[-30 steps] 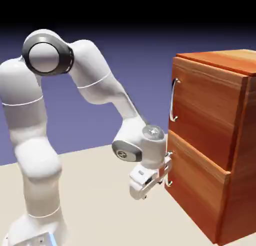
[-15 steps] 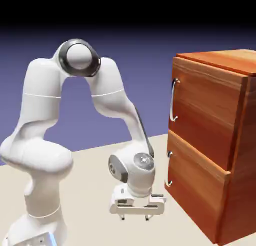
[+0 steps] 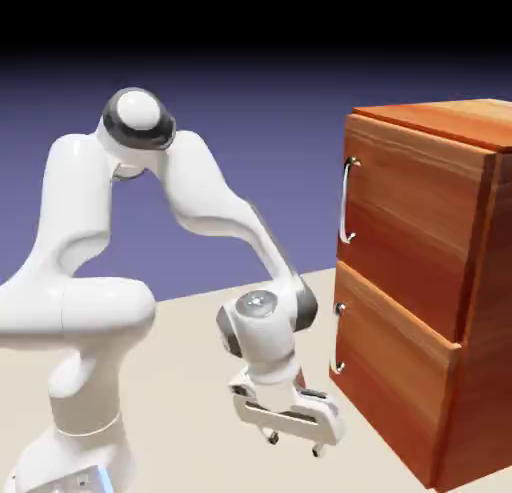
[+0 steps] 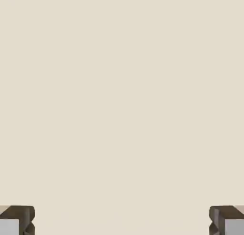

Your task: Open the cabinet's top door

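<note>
Holding the hand [image 3: 295,446] low over the pale table [image 3: 200,381], I have its two fingers spread wide, pointing downward and slightly tilted, with nothing between them. My hand view shows one fingertip [image 4: 18,219] at the bottom left corner and the other at the bottom right, plain tabletop filling the gap.

The cabinet [image 3: 410,291] stands toward the exterior view's right, reddish-brown and wood-grained, with two front panels stacked one above the other. Its top door [image 3: 415,226] sits flush in the upper part, closed, and carries the long silver handle [image 3: 346,201] upright along its edge on the exterior view's left. The lower panel [image 3: 395,371] is closed too, with its own silver handle [image 3: 337,338] on that same side.

My white arm [image 3: 205,186] arches up from the exterior view's lower left and bends down to the hand, which is apart from the cabinet front and well below the top door's handle.
</note>
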Controlling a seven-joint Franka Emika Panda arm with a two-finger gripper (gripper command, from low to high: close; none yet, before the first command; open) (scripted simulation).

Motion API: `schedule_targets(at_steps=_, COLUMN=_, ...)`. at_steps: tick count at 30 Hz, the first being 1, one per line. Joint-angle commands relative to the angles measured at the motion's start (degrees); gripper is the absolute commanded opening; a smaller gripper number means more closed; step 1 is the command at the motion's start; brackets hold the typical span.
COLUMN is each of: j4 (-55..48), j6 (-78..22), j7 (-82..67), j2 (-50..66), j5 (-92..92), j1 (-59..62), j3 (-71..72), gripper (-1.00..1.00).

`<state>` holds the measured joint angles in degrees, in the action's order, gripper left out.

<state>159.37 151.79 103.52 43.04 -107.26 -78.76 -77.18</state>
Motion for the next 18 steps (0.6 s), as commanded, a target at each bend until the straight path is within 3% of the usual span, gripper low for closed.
schedule_targets(at_steps=1, j4=0.0, j6=-0.2, j7=1.0, j2=1.4, j5=-2.1, j1=-2.1, j3=-1.8, gripper=0.00)
schedule_targets(at_steps=18, j4=0.1, j6=-3.6, j7=18.2, j2=25.3, j5=-37.9, j1=-37.4, j3=-32.7, gripper=0.00)
